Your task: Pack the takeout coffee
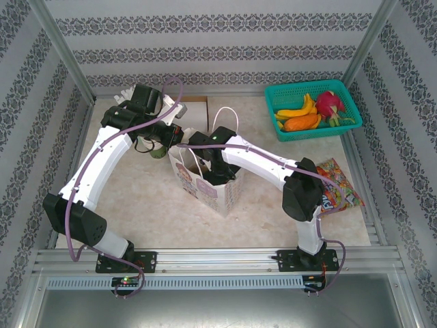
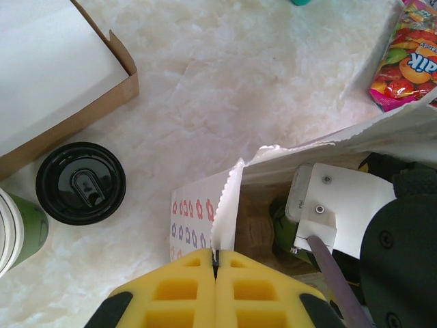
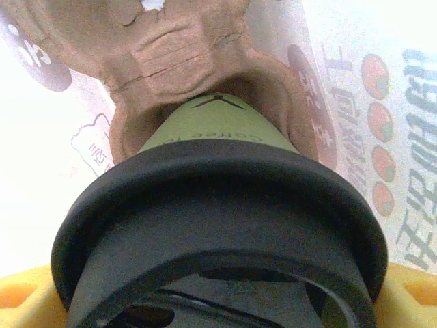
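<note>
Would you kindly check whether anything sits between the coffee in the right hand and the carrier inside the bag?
Nothing visible does: the takeout coffee, in the right hand, has its base at the well of the brown carrier inside the paper bag; the left hand pinches the bag's rim.

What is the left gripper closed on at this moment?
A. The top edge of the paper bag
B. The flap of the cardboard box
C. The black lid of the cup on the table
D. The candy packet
A: in the left wrist view the left gripper has its yellow fingers pressed together on the white serrated top edge of the paper bag.
</note>
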Controlling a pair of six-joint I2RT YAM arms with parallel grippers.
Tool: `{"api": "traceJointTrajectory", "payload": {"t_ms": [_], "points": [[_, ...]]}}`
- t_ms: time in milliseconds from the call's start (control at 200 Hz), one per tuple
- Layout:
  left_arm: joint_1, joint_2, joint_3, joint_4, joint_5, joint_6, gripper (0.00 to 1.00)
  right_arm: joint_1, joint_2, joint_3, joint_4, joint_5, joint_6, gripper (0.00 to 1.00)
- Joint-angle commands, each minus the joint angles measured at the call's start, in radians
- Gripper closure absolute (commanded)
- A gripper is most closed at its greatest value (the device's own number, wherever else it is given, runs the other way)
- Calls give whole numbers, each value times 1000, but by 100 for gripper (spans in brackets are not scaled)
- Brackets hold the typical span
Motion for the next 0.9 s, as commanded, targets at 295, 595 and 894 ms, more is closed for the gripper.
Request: {"api": "traceJointTrajectory", "payload": {"t_ms": [295, 595, 894], "points": [[5, 2, -4, 6, 7, -7, 100, -12, -33, -16, 34, -41, -4, 42], [6, 2, -4, 5, 7, -7, 100, -15, -37, -21, 39, -41, -6, 42], [5, 3, -3, 4, 7, -7, 100, -15, -36, -25, 44, -44, -8, 42]]}}
